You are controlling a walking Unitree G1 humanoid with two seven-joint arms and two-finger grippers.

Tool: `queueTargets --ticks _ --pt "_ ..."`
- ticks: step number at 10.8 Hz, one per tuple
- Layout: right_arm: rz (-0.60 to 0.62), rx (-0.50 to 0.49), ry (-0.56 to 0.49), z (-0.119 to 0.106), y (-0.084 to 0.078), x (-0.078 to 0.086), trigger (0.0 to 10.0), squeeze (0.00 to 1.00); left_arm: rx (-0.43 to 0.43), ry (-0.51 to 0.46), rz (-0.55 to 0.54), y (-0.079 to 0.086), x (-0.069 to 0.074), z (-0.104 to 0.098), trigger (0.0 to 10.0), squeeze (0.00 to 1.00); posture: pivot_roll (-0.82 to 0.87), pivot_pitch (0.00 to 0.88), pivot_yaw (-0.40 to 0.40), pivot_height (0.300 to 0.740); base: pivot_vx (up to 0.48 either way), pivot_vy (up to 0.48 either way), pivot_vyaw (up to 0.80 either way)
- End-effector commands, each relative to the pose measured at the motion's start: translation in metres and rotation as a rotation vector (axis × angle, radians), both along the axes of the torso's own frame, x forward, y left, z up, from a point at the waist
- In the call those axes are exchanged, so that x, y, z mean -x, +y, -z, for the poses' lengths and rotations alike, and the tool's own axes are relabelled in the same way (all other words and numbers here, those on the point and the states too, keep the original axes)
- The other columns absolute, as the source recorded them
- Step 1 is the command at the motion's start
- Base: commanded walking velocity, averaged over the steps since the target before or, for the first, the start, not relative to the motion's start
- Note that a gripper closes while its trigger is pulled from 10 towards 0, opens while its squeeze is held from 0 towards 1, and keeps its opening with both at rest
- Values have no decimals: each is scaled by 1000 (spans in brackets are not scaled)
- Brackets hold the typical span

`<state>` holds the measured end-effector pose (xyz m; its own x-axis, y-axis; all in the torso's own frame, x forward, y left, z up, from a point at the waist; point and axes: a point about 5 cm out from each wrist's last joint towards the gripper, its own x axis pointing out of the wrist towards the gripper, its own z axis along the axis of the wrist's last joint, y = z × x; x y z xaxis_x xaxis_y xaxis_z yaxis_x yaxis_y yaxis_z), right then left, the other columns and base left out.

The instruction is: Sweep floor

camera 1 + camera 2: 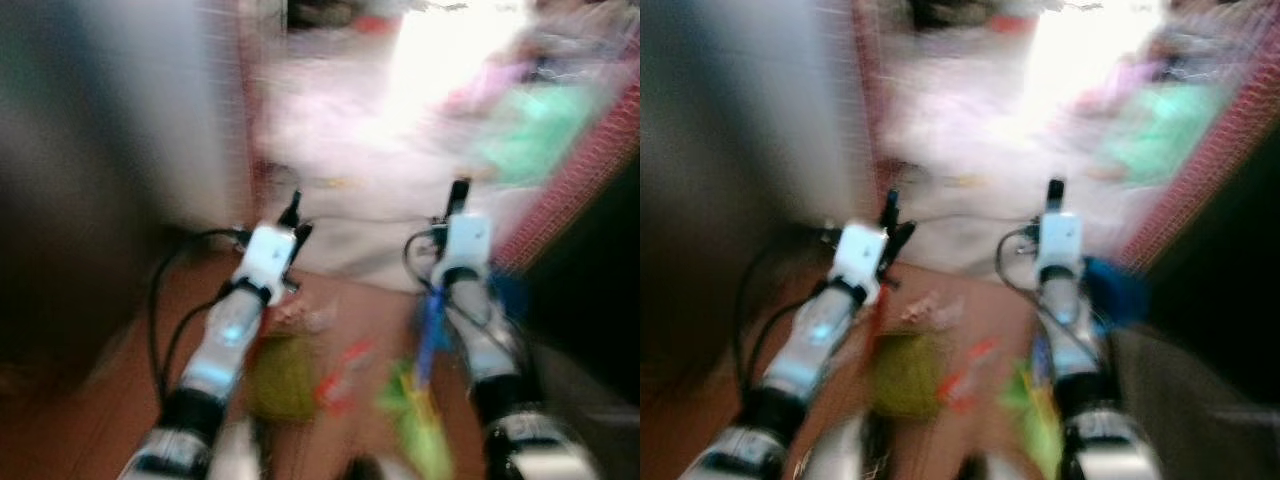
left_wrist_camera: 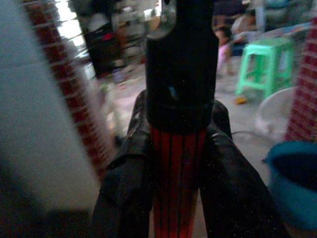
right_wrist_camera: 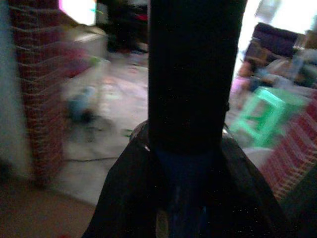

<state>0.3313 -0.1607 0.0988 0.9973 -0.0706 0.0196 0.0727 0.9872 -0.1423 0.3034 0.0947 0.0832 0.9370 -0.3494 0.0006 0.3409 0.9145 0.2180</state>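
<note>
The head views are blurred by motion. My left gripper (image 1: 293, 215) is held out over the edge of the brown floor (image 1: 90, 420). In the left wrist view its fingers (image 2: 128, 173) are shut on a red handle with black stripes (image 2: 177, 183) and a black end cap. My right gripper (image 1: 458, 195) is held out level with it. In the right wrist view its fingers (image 3: 124, 193) close around a dark handle (image 3: 193, 64) that turns blue lower down. A blue shaft (image 1: 432, 325) runs under the right arm. Red litter (image 1: 283, 375) lies on the floor between the arms, by the yellow-green dustpan and the broom's green bristles.
A grey wall (image 1: 110, 150) and a red brick pillar (image 2: 64, 84) stand on the left, red brickwork (image 1: 580, 180) on the right. Beyond lie pale concrete, a green stool (image 2: 262, 64), a white tub (image 2: 275, 116), a blue basin (image 2: 292, 178) and a distant person (image 2: 225, 42).
</note>
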Motion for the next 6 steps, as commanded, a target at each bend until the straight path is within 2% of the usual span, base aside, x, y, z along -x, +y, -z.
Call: queueTargets --ticks 1,4,6 --pt "39 -20 2 0 -8 2 10000 0 -12 -41 28 -5 -5 -12 10000 0 8 2 -57 740 0 0 0" --pt "56 -26 2 0 -12 5 10000 0 28 -55 -32 6 -3 -16 10000 0 -2 7 -45 740 0 0 0" --pt "98 -55 14 5 -22 8 10000 0 63 -58 -129 30 3 -12 10000 0 -5 12 -37 740 0 0 0"
